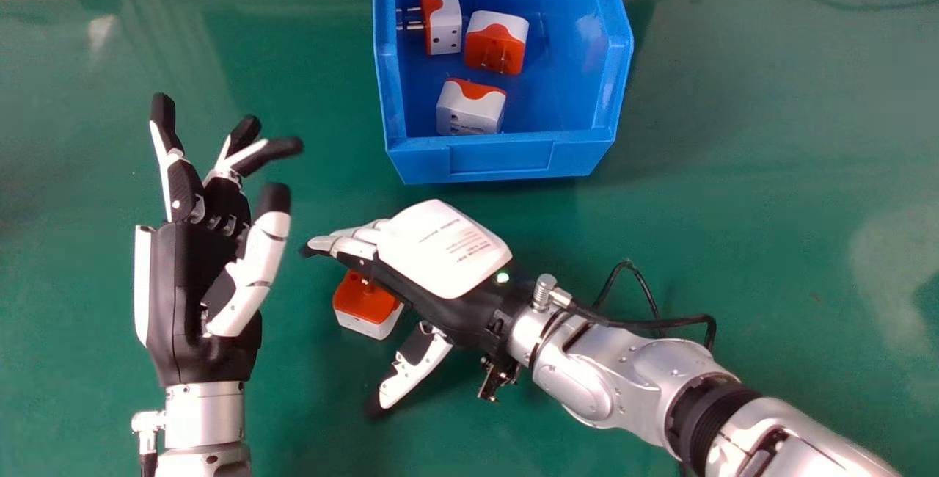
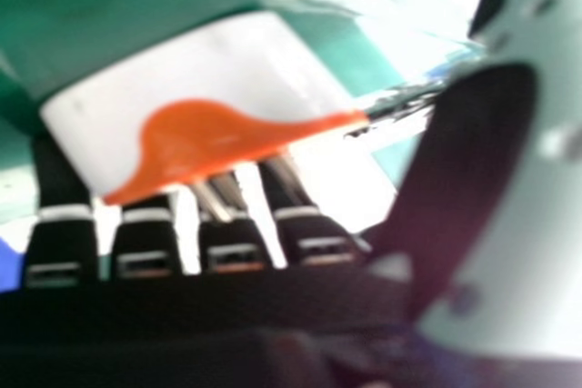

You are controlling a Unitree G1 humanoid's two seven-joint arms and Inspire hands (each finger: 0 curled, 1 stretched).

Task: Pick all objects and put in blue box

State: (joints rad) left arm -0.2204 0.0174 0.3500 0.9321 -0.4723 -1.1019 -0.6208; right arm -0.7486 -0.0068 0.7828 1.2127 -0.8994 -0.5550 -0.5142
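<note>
Black-and-white right hand (image 1: 444,251) unclenched, partly over an orange adapter (image 1: 365,302) (touch unclear); left hand (image 1: 192,279) open

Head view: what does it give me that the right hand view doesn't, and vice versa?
The head view adds the three adapters inside the blue box, the left hand with its fingers open, and the back of the right hand.

The right hand view adds a close side-on look at the metal prongs and the inner side of that hand's fingers; I can't identify the blue patch at its edge.

Both share the fourth adapter, the right hand and the green table.
</note>
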